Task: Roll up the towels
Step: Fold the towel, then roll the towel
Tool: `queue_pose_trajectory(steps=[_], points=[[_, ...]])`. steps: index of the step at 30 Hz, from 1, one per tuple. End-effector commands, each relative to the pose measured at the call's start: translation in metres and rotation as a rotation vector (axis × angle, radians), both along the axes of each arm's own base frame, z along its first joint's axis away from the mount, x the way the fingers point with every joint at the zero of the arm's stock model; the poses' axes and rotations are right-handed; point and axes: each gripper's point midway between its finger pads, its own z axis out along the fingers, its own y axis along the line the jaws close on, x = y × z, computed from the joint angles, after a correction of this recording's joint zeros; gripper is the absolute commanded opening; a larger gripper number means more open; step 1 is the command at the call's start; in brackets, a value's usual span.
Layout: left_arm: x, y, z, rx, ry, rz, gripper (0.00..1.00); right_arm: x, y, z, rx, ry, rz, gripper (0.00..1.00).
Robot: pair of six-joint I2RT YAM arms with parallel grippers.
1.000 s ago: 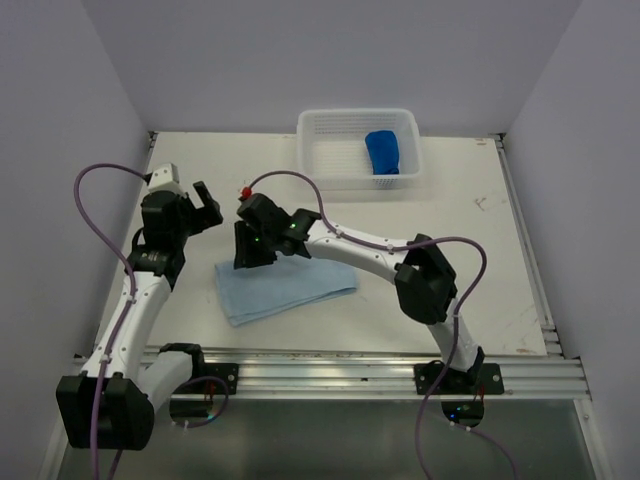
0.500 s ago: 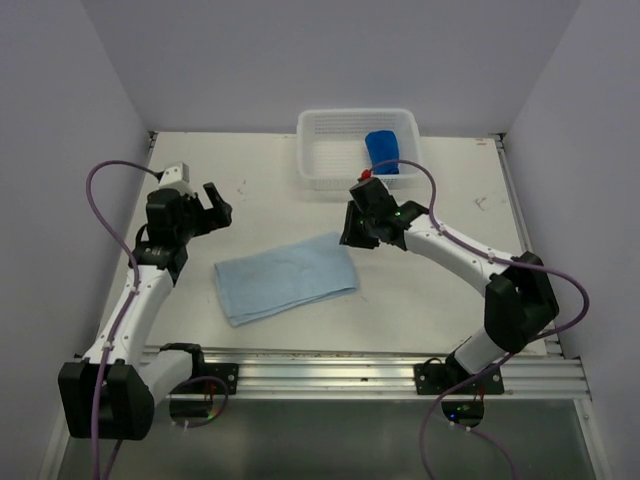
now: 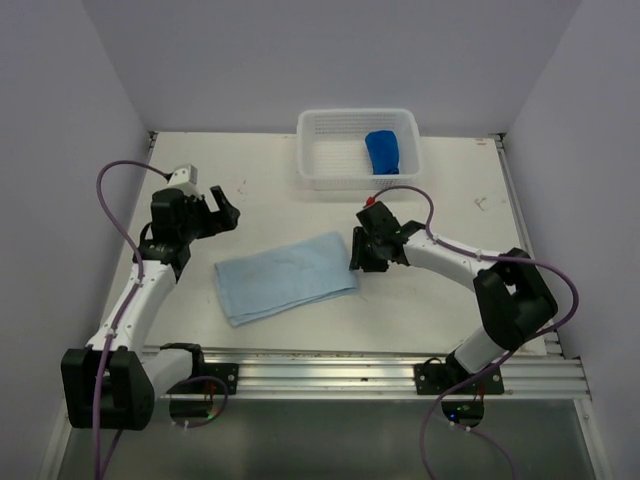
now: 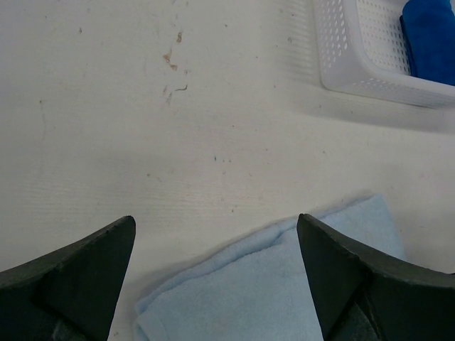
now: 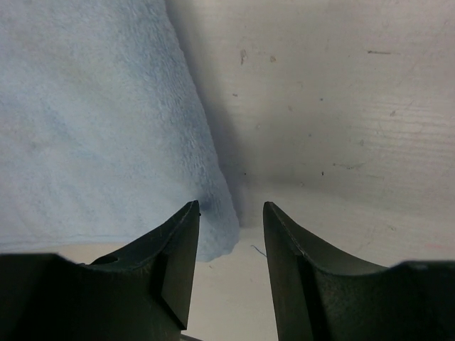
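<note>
Left wrist view: dark blue towel (image 4: 431, 39), basket (image 4: 359, 74) cut by top-right edge; pale blue towel (image 4: 270, 291) by bottom edge.

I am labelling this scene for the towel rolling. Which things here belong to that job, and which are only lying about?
Part of the job:
- pale blue towel, spread flat on the table
- dark blue towel, lying in the basket

Only lying about:
- white basket, at the far edge
- table
</note>
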Motion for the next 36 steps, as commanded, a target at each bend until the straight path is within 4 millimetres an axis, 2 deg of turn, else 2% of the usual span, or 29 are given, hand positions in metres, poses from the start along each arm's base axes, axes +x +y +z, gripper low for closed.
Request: queue_pose_trajectory(steps=[1, 8, 18, 21, 24, 25, 27, 28, 29, 31, 32, 33, 34, 35, 36], points=[[0.005, -0.007, 0.003, -0.027, -0.028, -0.026, 1.00, -0.001, 0.010, 0.009, 0.087, -0.036, 0.011, 0.45], [0.004, -0.004, 0.002, -0.018, -0.024, -0.012, 1.00, -0.011, 0.020, -0.005, 0.118, 0.010, 0.052, 0.48], [0.005, -0.003, 0.001, -0.010, -0.022, -0.007, 0.99, -0.022, 0.018, -0.020, 0.114, 0.028, 0.051, 0.48], [0.004, -0.003, 0.001, -0.009, -0.023, -0.008, 1.00, -0.024, 0.016, -0.026, 0.094, 0.034, 0.049, 0.45], [0.003, -0.003, 0.002, -0.007, -0.026, -0.014, 1.00, -0.024, 0.015, -0.025, 0.067, 0.020, 0.056, 0.33], [0.003, -0.004, 0.002, -0.007, -0.030, -0.016, 1.00, -0.023, 0.015, -0.020, 0.068, 0.005, 0.058, 0.25], [0.002, -0.008, 0.001, -0.026, -0.037, -0.034, 1.00, -0.023, 0.012, -0.015, 0.052, -0.005, 0.062, 0.17], [0.002, -0.012, 0.003, -0.045, -0.040, -0.048, 1.00, -0.021, 0.010, -0.012, 0.046, -0.017, 0.059, 0.10], [0.002, -0.024, 0.007, -0.079, -0.065, -0.104, 1.00, -0.024, 0.007, -0.008, 0.040, -0.015, 0.065, 0.07], [-0.003, -0.041, 0.000, -0.147, -0.042, -0.158, 1.00, -0.023, 0.000, -0.002, 0.014, -0.039, 0.055, 0.01], [-0.005, -0.057, 0.007, -0.199, -0.077, -0.247, 1.00, -0.025, -0.004, 0.004, 0.007, -0.049, 0.053, 0.00], [-0.007, -0.065, 0.004, -0.238, -0.063, -0.281, 1.00, -0.027, -0.008, 0.004, -0.003, -0.051, 0.048, 0.00], [-0.010, -0.079, 0.014, -0.310, -0.078, -0.337, 1.00, -0.028, -0.013, 0.005, -0.019, -0.057, 0.036, 0.00], [-0.013, -0.084, 0.011, -0.342, -0.069, -0.355, 1.00, -0.032, -0.019, 0.008, -0.019, -0.066, 0.028, 0.00], [-0.014, -0.088, 0.014, -0.366, -0.071, -0.365, 0.94, -0.034, -0.022, 0.009, -0.020, -0.071, 0.024, 0.00]])
